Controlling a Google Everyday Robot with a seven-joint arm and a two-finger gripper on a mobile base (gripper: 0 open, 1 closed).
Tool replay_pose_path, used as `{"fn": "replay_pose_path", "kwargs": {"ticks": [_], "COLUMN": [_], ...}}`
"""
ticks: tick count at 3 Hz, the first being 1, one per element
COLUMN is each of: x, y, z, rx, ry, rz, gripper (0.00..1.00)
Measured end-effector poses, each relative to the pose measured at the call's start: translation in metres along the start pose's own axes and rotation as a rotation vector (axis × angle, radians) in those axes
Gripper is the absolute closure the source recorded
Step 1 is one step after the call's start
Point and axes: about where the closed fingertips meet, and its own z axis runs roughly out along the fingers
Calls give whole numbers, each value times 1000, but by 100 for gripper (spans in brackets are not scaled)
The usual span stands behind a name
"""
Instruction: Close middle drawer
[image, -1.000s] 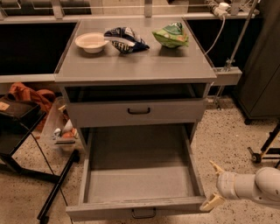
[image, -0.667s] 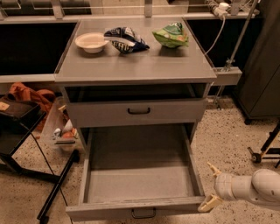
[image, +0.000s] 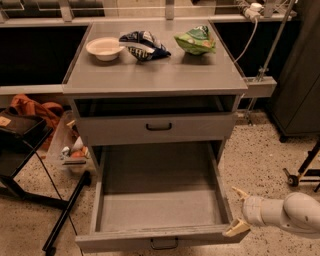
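Observation:
The middle drawer (image: 160, 210) is a wide, shallow grey drawer pulled far out of the grey cabinet, and it is empty. Its small dark bar handle (image: 164, 244) sits at the centre of the front panel at the bottom of the camera view. My gripper (image: 236, 211) is at the drawer's front right corner, just outside its right wall. It is open, with one cream fingertip (image: 239, 193) up by the wall and the other against the end of the front panel. The uppermost drawer (image: 159, 127) above is nearly shut.
The cabinet top (image: 155, 75) holds a white bowl (image: 104, 48), a dark snack bag (image: 144, 44) and a green snack bag (image: 196, 41). A black stand (image: 30, 170) and a bin with clutter (image: 74, 150) are left of the cabinet. A wheeled base (image: 300, 175) stands at the right.
My gripper has moved a little to the left, closer to the drawer's front right corner. The drawer has not visibly moved.

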Motion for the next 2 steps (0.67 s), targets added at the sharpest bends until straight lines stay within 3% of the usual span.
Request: {"fn": "replay_pose_path", "kwargs": {"ticks": [2], "x": [-8], "y": [-22], "z": [12], "rx": [32], "ry": [-11], "rz": [-5], "gripper": [66]}}
